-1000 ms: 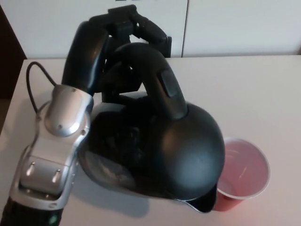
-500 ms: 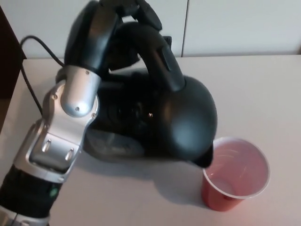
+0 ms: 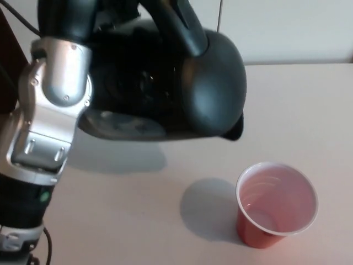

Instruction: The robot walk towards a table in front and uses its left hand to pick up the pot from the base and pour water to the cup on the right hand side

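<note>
A black pot (image 3: 182, 83) with a curved handle hangs in the air at the top of the head view, its spout (image 3: 236, 128) pointing right and down. My left hand (image 3: 83, 16) is shut on the handle, mostly cut off by the frame's top edge; its silver and black forearm (image 3: 41, 149) rises from the lower left. A red cup (image 3: 276, 205) with a white rim stands upright on the table at the lower right, below the spout and slightly to its right, apart from it. The pot's base and my right hand do not show.
The white table (image 3: 138, 221) fills the lower picture. White wall panels (image 3: 287, 27) stand behind its far edge. A dark strip (image 3: 6, 66) shows past the table's left edge.
My left hand has lifted the pot up and back, away from the cup. The spout, which was at the cup's rim, now hangs clear above it.
</note>
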Tool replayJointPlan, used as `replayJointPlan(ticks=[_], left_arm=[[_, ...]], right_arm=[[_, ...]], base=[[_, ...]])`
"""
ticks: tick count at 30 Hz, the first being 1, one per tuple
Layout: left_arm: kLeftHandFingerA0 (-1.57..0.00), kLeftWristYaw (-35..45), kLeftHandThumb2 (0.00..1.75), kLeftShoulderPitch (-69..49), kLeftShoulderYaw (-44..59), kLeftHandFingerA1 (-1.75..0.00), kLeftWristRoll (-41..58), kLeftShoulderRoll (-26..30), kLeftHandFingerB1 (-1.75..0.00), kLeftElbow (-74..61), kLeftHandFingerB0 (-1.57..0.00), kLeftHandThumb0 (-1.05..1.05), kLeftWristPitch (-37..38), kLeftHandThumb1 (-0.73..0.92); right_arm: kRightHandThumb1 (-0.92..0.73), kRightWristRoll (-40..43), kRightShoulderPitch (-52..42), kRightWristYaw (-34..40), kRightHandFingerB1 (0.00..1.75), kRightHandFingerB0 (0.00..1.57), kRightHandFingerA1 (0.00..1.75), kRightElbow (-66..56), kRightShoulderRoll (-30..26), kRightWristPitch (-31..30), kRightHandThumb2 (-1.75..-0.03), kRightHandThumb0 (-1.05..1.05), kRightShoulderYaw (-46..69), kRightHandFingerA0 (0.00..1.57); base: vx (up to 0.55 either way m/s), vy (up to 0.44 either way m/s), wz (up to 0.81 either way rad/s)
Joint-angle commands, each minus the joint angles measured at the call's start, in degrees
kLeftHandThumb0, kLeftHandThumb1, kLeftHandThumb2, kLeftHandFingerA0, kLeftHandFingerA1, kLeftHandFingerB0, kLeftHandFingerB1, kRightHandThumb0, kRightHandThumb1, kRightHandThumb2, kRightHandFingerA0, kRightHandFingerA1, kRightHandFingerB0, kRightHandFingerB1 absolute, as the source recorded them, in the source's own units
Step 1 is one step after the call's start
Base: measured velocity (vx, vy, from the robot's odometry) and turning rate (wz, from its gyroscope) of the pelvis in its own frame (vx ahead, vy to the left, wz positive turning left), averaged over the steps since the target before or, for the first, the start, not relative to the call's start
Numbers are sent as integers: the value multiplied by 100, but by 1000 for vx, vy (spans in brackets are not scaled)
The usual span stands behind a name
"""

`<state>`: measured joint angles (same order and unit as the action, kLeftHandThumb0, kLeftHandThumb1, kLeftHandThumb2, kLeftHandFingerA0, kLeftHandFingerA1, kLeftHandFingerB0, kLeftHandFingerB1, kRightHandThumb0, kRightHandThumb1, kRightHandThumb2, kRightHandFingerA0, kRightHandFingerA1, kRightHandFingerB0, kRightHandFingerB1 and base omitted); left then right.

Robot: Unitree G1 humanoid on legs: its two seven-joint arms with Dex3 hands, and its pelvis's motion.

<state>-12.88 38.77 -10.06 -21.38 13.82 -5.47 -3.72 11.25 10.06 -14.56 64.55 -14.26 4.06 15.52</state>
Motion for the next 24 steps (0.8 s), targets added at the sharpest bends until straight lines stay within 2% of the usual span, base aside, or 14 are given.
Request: replayJointPlan(ticks=[1,2,3,5,6,7,9,10,12,13,14,17,19,24], left_arm=[[-116,-512,76,320,-8,-138,-747,-10,-110,-253,-92,-6,601,72],[-111,-551,81,339,-50,-148,-843,-13,-112,-250,-92,-7,639,67],[-111,-568,81,347,-62,-148,-897,-23,-112,-246,-92,-7,662,67],[-98,-626,88,377,-149,-170,-1093,-58,-121,-276,-87,-2,698,64],[-98,-638,88,382,-166,-170,-1145,-75,-121,-283,-87,-2,698,64],[-121,-730,102,423,-241,-139,-1308,-67,-113,-243,-86,-2,790,58],[-122,-851,98,470,-363,-140,-1511,-64,-114,-174,-85,-10,953,59],[-92,-845,73,474,-439,-175,-1633,-31,-129,-184,-78,-8,971,72],[-93,-889,67,481,-538,-173,-1831,56,-126,-153,-77,-9,1082,72],[-95,-943,60,515,-641,-171,-2024,188,-92,-98,-90,-11,1245,59],[-96,-1021,60,573,-803,-171,-2336,403,-85,-12,-92,-18,1492,58],[-96,-1085,59,635,-947,-172,-2580,558,-85,43,-91,-21,1613,56],[-101,-1026,57,688,-1117,-165,-2786,671,-53,-11,-97,-33,1710,47],[-103,-846,57,695,-1240,-164,-2835,675,-51,-166,-97,-36,1710,45]], right_arm=[[-68,-96,7,74,45,46,66,-35,-132,-43,-61,-47,-27,60],[-69,-101,9,70,45,46,66,-43,-133,-40,-60,-47,-34,60],[-69,-102,10,68,45,46,66,-46,-134,-38,-60,-47,-39,60],[-69,-112,37,83,45,48,65,-47,-151,-58,-61,-47,-51,60],[-69,-115,42,87,45,48,65,-50,-155,-61,-61,-47,-54,60],[-68,-103,68,88,46,48,64,-48,-152,-66,-60,-46,-45,60],[-68,-139,89,98,45,46,62,-73,-165,-78,-61,-46,-77,60],[-69,-148,88,85,45,46,62,-78,-171,-58,-60,-46,-83,60],[-69,-159,92,105,45,46,62,-98,-165,-70,-60,-46,-96,60],[-69,-174,99,96,46,47,66,-100,-169,-55,-60,-46,-111,63],[-69,-195,111,73,46,48,66,-101,-176,-27,-60,-46,-137,63],[-69,-182,127,66,47,49,67,-95,-178,-28,-60,-46,-134,62],[-68,-165,126,20,47,46,65,-95,-172,-7,-61,-46,-120,58],[-69,-226,135,0,47,46,66,-103,-181,3,-61,-48,-165,59]], base=[[0,0,0],[0,0,0],[0,0,0],[0,0,0],[0,0,0],[0,0,0],[0,0,0],[0,0,0],[0,0,0],[0,0,0],[0,0,0],[0,0,0],[0,0,0],[0,0,0]])
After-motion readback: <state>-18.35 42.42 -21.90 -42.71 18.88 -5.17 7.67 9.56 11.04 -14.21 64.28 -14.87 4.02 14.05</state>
